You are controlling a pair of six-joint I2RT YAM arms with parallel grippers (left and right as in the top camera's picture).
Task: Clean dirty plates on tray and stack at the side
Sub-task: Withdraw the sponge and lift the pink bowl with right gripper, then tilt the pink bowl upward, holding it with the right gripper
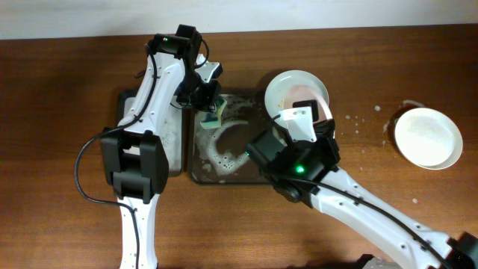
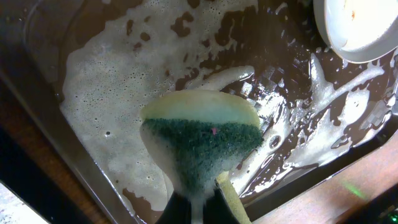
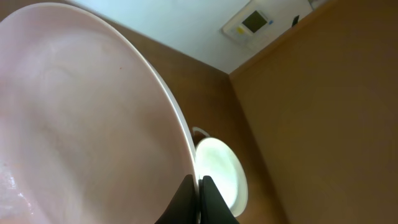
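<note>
The dark tray (image 1: 202, 168) (image 2: 93, 180) holds soapy foam. At its right end a cream-white plate (image 1: 287, 84) (image 2: 357, 28) lies with small orange smudges. My right gripper (image 1: 320, 118) (image 3: 198, 190) is shut on the rim of a pale pink plate (image 1: 308, 97) (image 3: 81, 124), which it holds tilted on edge over the cream one. My left gripper (image 1: 208, 104) (image 2: 198, 208) is shut on a green-and-yellow sponge (image 1: 213, 116) (image 2: 202, 140), held above the foam at the tray's far left end. Another pale plate (image 1: 427, 137) (image 3: 219, 171) lies on the table at the right.
A smaller narrow tray (image 1: 173, 146) lies left of the big one, mostly under my left arm. Water drops (image 1: 351, 119) dot the wooden table (image 1: 60, 112) between the tray and the side plate.
</note>
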